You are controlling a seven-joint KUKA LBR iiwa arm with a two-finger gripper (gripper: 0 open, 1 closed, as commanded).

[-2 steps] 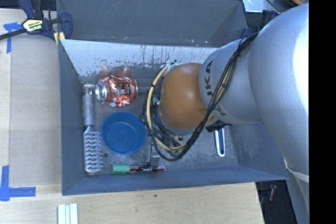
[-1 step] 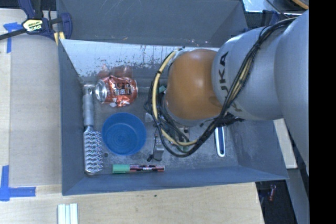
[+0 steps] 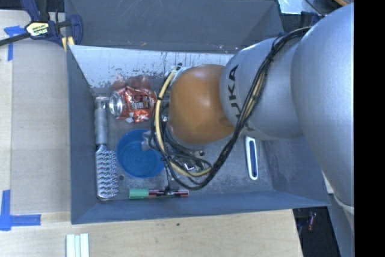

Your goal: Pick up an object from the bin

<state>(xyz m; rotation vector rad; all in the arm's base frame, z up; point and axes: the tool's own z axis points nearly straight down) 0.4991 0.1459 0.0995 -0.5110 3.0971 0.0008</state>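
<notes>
1. We see a grey metal bin (image 3: 168,24) with sloping walls.
2. On its floor, along the left wall, we find a silver hairbrush (image 3: 106,165).
3. Just beside the brush lie a crushed red can (image 3: 133,104) and a round blue lid (image 3: 135,156).
4. Along the front wall lies a green-and-red pen (image 3: 157,192).
5. Well apart, at the right, lies a narrow white-and-blue piece (image 3: 252,157).

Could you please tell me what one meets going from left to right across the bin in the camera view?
Silver hairbrush → blue round lid → arm's orange cover → white-and-blue oblong piece. Crushed can and green-and-red pen overlap the lid, so left out.
</notes>
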